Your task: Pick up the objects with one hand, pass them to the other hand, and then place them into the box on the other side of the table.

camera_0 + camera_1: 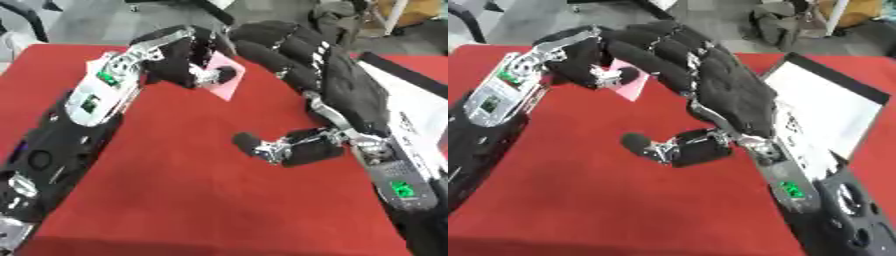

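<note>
Where both hands meet, red tabletop (201,200), grey floor (96,22) beyond.

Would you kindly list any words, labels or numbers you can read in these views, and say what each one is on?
None can be read.
White box: dark marks on its inner face, too blurred to read.
Pink object in the left hand: no print visible.

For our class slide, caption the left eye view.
Left hand pinches a flat pink card above the red table beside the open right hand.
</note>
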You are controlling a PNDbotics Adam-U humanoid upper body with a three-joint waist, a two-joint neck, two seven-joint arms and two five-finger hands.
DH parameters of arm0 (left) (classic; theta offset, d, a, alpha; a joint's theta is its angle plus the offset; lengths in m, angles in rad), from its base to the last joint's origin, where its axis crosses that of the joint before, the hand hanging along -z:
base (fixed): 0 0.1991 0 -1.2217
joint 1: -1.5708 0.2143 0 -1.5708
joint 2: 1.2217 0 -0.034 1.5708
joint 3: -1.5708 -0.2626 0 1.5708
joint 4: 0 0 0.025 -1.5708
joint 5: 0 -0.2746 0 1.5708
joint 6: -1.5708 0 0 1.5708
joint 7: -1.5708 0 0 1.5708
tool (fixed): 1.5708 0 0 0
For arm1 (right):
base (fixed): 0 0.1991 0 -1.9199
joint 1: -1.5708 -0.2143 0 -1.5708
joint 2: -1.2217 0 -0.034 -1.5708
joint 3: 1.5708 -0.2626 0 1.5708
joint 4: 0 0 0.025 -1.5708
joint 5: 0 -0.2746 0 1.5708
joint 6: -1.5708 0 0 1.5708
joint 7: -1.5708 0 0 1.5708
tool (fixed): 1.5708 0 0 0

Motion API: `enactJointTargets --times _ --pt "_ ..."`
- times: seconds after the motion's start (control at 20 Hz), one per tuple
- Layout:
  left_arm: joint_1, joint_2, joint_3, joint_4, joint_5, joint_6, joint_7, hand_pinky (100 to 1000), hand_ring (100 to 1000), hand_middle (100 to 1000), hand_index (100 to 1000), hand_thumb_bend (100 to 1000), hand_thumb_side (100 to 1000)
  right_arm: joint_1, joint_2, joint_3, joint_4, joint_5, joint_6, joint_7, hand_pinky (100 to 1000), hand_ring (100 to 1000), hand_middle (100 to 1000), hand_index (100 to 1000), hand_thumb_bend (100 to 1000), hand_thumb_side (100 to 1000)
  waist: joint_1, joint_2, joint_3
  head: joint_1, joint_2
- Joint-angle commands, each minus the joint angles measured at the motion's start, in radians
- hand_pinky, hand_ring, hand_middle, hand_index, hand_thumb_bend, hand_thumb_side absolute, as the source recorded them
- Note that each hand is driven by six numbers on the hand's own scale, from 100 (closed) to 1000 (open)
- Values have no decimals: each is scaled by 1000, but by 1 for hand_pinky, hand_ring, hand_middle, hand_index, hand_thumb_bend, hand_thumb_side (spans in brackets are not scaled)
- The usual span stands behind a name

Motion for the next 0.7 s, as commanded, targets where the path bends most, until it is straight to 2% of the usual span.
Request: enactJointTargets --times 0.05,0.7 --pt "-34 23 -16 -32 17 18 -24 653 472 443 628 201 208 -12 6 -9 8 33 5 -11 872 878 876 976 310 454 2 -10 2 -4 -2" --pt "-45 24 -46 -60 52 54 -39 652 472 444 628 195 204 6 43 -26 127 167 40 -77 866 863 859 962 297 441 5 -8 5 -7 -2"
